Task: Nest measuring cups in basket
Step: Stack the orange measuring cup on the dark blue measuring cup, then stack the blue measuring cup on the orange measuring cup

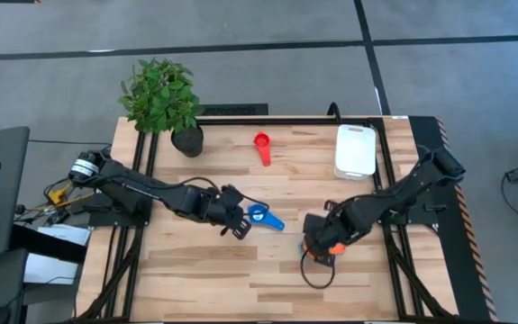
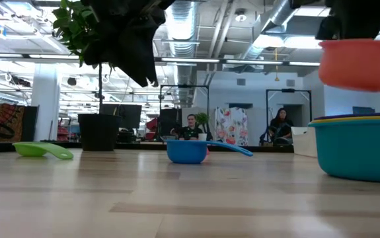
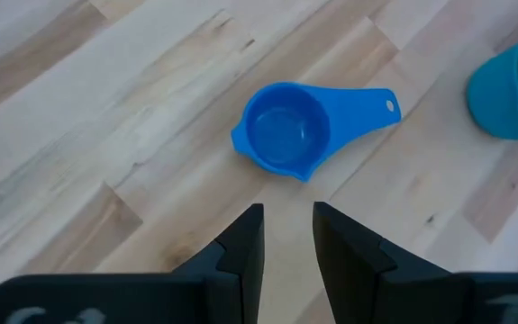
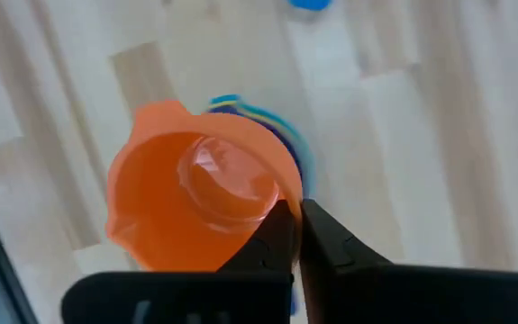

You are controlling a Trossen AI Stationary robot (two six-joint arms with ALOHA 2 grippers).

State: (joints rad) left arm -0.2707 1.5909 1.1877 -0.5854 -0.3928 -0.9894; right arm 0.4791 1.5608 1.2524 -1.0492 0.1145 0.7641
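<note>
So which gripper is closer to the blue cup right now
Left. The left gripper hovers above and to one side of the blue cup, not touching. The right gripper is farther off, holding the orange cup.

No writing, label, brand, number or sign can be read in any view; nothing on the cups, the table or in the room behind is legible.

We see the teal cup cut off at the low view's edge, and the cups beneath the orange cup blur.
</note>
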